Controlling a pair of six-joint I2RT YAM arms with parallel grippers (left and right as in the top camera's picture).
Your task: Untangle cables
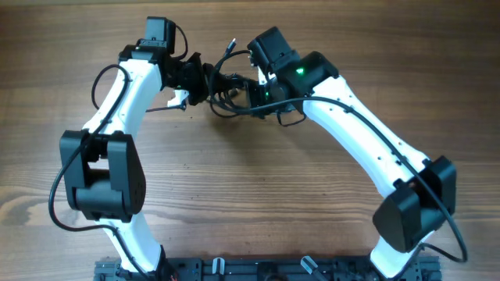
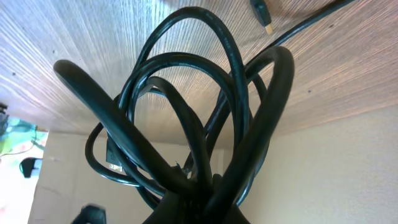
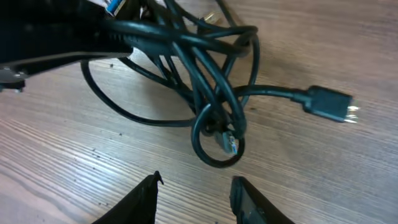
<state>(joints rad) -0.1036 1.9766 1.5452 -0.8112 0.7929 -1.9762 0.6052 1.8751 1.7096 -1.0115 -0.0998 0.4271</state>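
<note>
The cables (image 1: 225, 92) are thin black cords bunched in a knot at the back of the table, between my two grippers. My left gripper (image 1: 197, 80) is shut on the knot; in the left wrist view the looped cords (image 2: 186, 124) rise straight out of its jaws (image 2: 202, 208) and are lifted off the wood. My right gripper (image 3: 196, 193) is open and empty, just in front of the lowest loop (image 3: 217, 140). A black plug end (image 3: 329, 104) hangs in the air to the right. Another small plug (image 2: 262, 14) sticks out of the knot.
A loose cord end (image 1: 160, 108) trails left from the knot across the wooden table (image 1: 258, 187). The white arm links (image 1: 117, 94) flank the knot on both sides. A black rail (image 1: 258, 269) runs along the front edge.
</note>
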